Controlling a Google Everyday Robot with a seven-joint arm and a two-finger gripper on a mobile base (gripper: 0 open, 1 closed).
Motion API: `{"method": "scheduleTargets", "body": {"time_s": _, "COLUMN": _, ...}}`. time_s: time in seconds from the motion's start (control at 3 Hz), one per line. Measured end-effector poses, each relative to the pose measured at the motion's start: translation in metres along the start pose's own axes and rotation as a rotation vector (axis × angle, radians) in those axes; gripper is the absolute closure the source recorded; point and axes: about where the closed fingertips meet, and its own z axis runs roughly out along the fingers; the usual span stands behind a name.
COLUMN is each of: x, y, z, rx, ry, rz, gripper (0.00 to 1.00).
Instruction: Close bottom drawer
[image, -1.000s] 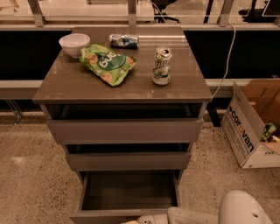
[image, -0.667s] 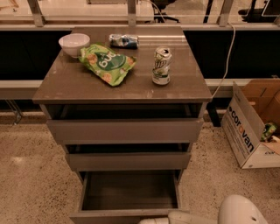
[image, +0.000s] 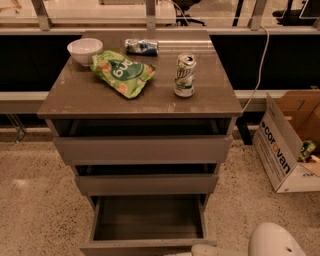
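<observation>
The bottom drawer (image: 147, 217) of the grey-brown cabinet stands pulled far out toward me, its shallow box empty and its slim front panel (image: 135, 247) at the bottom edge of the camera view. My gripper (image: 202, 250) shows only as a white piece at the bottom edge, right at the right end of that front panel. The white arm housing (image: 275, 242) sits just right of it. The fingertips are cut off by the frame.
The middle drawer (image: 146, 183) and top drawer (image: 142, 148) stand slightly open. On the cabinet top (image: 90, 97) are a white bowl (image: 85, 50), a green chip bag (image: 122, 72), a soda can (image: 184, 75) and a silver-and-blue can lying on its side. A cardboard box (image: 287, 145) stands on the floor at right.
The white gripper part at the bottom edge has shifted to the right along the drawer front and lower out of view. The drawers look unchanged.
</observation>
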Motion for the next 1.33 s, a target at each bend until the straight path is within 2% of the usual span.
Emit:
{"method": "scheduleTargets", "body": {"time_s": 0.33, "x": 0.009, "y": -0.017, "z": 0.007, "rx": 0.014, "ry": 0.017, "rz": 0.026, "gripper": 1.00}}
{"method": "scheduleTargets", "body": {"time_s": 1.0, "x": 0.025, "y": -0.063, "z": 0.007, "rx": 0.048, "ry": -0.015, "rz": 0.104, "gripper": 1.00}}
{"method": "scheduleTargets", "body": {"time_s": 1.33, "x": 0.022, "y": -0.079, "z": 0.004, "rx": 0.063, "ry": -0.025, "rz": 0.131, "gripper": 1.00}}
